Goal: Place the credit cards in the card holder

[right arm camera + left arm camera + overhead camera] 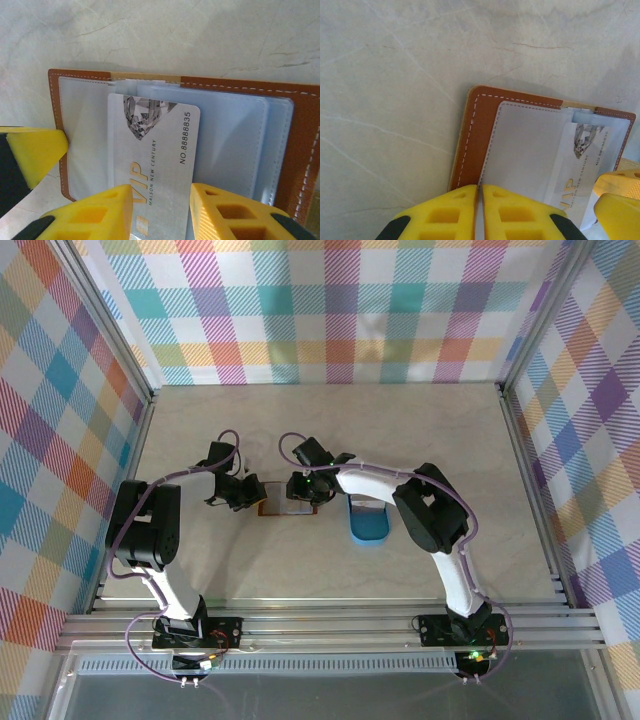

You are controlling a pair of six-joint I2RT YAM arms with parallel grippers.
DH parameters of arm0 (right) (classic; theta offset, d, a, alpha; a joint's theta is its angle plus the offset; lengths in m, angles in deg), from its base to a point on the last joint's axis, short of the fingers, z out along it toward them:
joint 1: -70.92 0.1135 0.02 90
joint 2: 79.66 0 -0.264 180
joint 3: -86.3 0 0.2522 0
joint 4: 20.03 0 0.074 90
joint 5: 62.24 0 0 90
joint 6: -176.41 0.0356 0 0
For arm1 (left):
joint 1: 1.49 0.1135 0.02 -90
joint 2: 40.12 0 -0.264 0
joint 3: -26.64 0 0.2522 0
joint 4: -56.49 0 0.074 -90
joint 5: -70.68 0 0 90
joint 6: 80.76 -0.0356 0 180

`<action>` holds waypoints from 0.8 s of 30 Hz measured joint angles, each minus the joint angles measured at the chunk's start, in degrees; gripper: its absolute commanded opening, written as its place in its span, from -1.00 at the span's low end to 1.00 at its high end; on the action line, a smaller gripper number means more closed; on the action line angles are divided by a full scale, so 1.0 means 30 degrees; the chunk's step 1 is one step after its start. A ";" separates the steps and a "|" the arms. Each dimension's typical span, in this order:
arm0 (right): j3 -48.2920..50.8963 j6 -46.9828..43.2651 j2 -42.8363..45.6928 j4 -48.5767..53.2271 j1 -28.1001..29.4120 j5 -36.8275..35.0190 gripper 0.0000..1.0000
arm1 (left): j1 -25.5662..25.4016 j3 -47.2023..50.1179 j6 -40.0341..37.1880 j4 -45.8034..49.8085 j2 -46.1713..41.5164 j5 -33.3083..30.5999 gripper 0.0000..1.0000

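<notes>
The card holder [283,508] lies open on the table, brown leather [480,120] with clear plastic sleeves inside [305,130]. My left gripper [480,187] is shut on the near edge of one clear sleeve, at the holder's left side [248,498]. My right gripper [160,192] is part open over a silver credit card [155,150] printed "VIP", one finger toward each long edge. The card [577,165] lies over the sleeves with its far end near the holder's far edge. I cannot tell whether that end is inside a sleeve. The right gripper [298,490] hangs over the holder's middle.
A blue oval tray [369,523] stands just right of the holder, under the right arm. The left gripper's yellow finger [35,150] shows at the left of the right wrist view. Checked walls and metal rails enclose the pale table [330,430].
</notes>
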 measured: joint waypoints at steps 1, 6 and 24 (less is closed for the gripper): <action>-0.0066 0.0000 -0.0044 0.0044 0.0000 0.0000 -0.27 | 0.0000 0.0000 0.0000 0.0000 0.0000 0.0000 -0.75; -0.0197 0.0007 -0.0313 0.0044 0.0000 0.0044 -0.27 | 0.0000 0.0000 0.0000 -0.0007 0.0000 0.0007 -0.75; -0.0641 -0.0270 -0.0561 0.0146 0.0197 0.0117 -0.30 | 0.0000 0.0000 0.0000 -0.0044 0.0000 0.0073 -0.75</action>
